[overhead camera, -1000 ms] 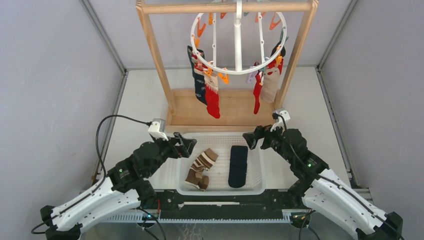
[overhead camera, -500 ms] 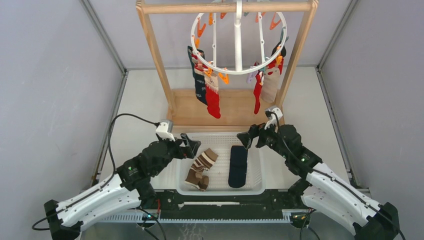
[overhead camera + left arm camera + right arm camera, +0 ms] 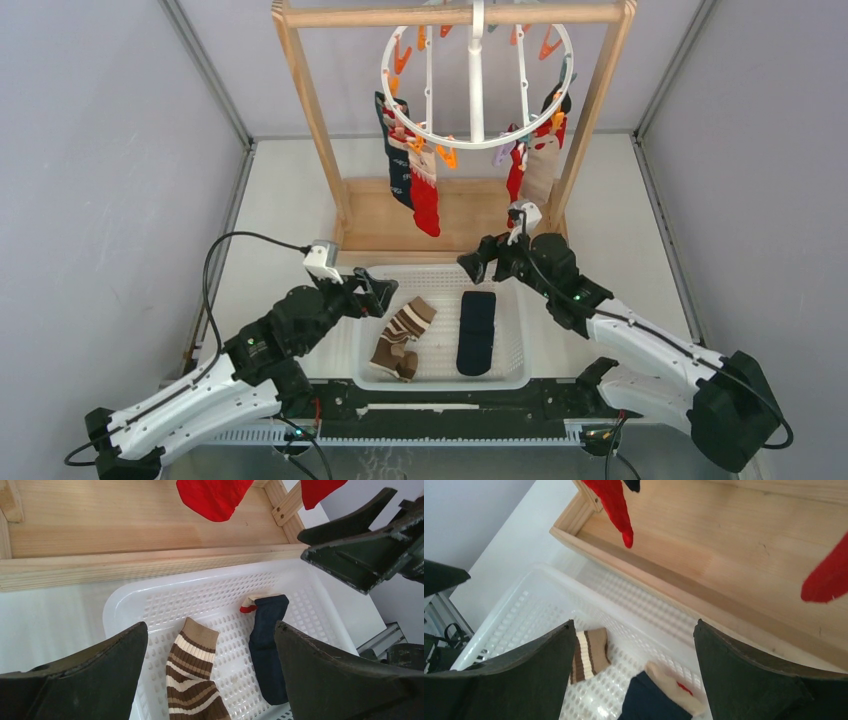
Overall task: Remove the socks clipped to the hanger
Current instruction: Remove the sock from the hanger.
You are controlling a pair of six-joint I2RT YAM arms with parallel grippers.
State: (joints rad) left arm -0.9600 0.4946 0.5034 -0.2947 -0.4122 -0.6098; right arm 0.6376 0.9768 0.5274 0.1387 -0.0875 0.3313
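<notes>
Top external view shows the socks [image 3: 425, 195], light, soft and limp, dangling from clips [image 3: 447, 155] along the hanger [image 3: 470, 143] near rim, best pinched at the toe, while left gripper [image 3: 378, 290] and right gripper [image 3: 476, 262] hover spread and empty over the basket [image 3: 440, 380] far corners.

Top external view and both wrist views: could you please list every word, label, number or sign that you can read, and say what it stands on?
No readable text in any view.
Dark hanging sock: pale woven marks, too small to tell whether they are letters or just a pattern.
Wooden frame, white basket, striped sock and navy sock: no print or label shows.
</notes>
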